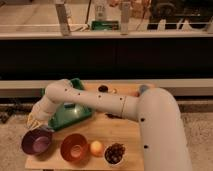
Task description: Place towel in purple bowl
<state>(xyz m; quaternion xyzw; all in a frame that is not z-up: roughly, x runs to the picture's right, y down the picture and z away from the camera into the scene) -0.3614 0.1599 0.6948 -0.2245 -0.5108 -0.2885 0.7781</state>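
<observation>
The purple bowl (36,142) stands at the front left corner of the wooden table (125,135). My white arm reaches from the right across the table to the left. My gripper (39,124) hangs just above the bowl's back rim. A pale yellowish bit (31,119) shows at the gripper's left side; I cannot tell whether it is the towel. No other towel shows on the table.
An orange bowl (75,147), an orange fruit (96,148) and a small white bowl of dark pieces (115,153) line the front edge. A green tray (75,114) lies behind the gripper. A dark ledge and window run behind the table.
</observation>
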